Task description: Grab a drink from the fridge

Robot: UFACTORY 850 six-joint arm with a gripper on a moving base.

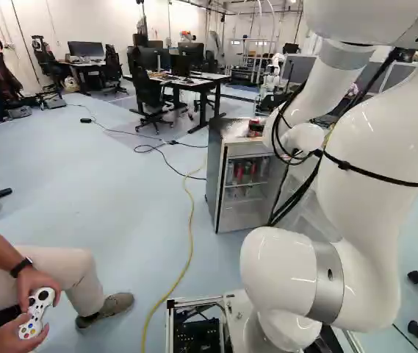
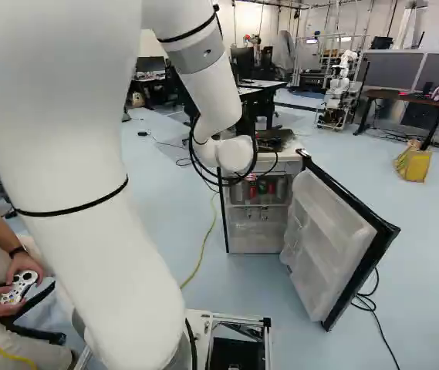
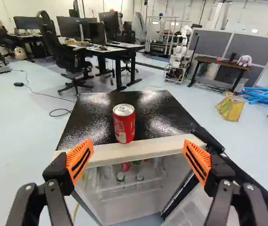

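- End effector, one: fingers spread, empty, before fridge.
- Red can: upright atop fridge; further drinks inside.
- Step: apparently backing away after setting the can atop the fridge; next, likely drawing further back, leaving it there.

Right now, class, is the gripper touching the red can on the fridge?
Apart. In the wrist view, the gripper stands open, and the fridge's pale front edge shows between each orange pad and the red can ahead.
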